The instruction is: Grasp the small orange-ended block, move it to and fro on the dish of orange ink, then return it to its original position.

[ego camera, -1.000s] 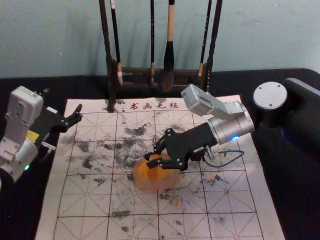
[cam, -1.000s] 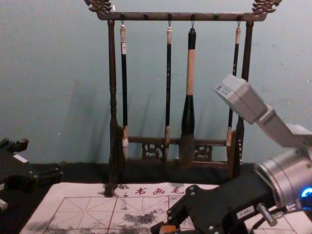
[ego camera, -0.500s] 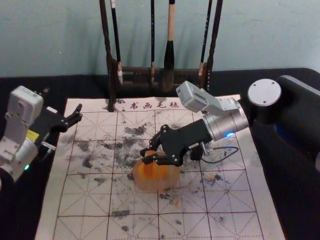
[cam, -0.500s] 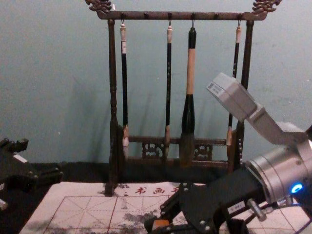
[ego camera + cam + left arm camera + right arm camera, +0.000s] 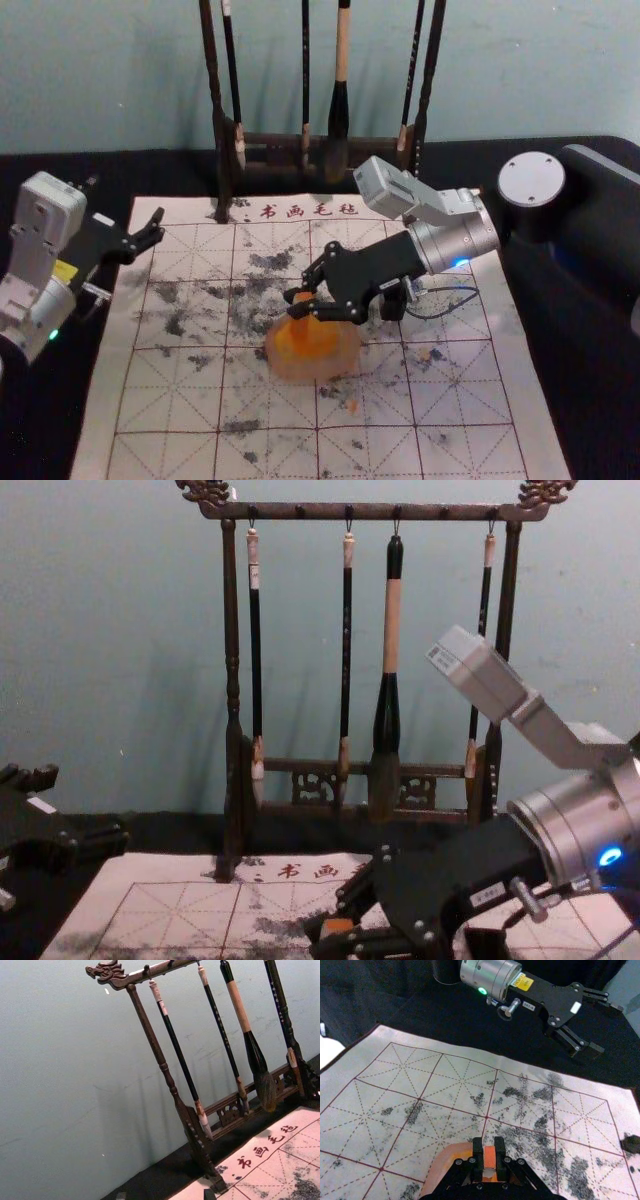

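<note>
Steadiness of grip was what we judged the step in hand to need, for the to-and-fro strokes on the ink looked to be under way or about to begin. Our right claw (image 5: 297, 303) reached in over the far part of the dish (image 5: 342, 366), its two fingers pinching the small orange-ended block (image 5: 489, 1156) from either side. The block stood between them above the orange ink (image 5: 318, 347), though we could not tell whether its lower end touched the surface. We reckoned it best to hold the block upright, let its foot bear lightly and evenly, and travel in short level passes inside the rim; too much push might have skidded the dish over the gridded mat (image 5: 265, 452) or twisted the block in our grip. Before carrying it home, a straight, slow lift would have spared the mat a drip. Our left claw (image 5: 158, 225), its fingers spread, was parked off to the left, well apart from the dish.
</note>
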Robot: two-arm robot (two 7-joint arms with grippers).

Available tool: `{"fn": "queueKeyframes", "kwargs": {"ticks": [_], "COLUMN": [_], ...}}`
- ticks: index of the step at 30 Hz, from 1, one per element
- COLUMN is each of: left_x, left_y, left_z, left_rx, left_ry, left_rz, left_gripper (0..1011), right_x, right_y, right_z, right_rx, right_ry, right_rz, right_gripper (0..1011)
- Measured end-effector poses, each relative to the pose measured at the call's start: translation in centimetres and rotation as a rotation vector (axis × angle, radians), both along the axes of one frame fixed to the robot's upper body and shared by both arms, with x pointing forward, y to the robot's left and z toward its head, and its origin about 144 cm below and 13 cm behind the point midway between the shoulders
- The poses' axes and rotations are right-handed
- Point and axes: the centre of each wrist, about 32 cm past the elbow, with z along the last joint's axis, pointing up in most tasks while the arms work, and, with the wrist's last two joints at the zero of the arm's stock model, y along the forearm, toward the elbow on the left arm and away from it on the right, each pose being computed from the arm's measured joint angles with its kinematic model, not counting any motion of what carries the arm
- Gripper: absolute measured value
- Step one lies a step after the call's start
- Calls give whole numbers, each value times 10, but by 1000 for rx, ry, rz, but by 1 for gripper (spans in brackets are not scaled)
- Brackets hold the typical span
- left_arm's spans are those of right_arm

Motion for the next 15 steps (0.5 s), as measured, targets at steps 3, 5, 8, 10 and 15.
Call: {"fn": "queueKeyframes", "kwargs": {"ticks": [3, 5, 8, 10, 15], "left_x": [0, 0, 0, 0, 0], "left_y": [0, 0, 0, 0, 0], "left_z": [0, 0, 0, 0, 0], "left_rx": [0, 0, 0, 0, 0], "left_ry": [0, 0, 0, 0, 0], "left_rz": [0, 0, 0, 0, 0], "left_gripper": [1001, 1001, 1001, 1001, 1001], "right_x": [0, 0, -1, -1, -2], "right_y": [-2, -4, -6, -7, -10], "right_z": [1, 2, 2, 2, 2], "right_rx": [-4, -5, -8, -9, -11], "right_ry": [-5, -7, -8, -8, -8], "right_rz": [-6, -10, -16, -19, -25], "right_gripper": [134, 134, 134, 134, 134]}}
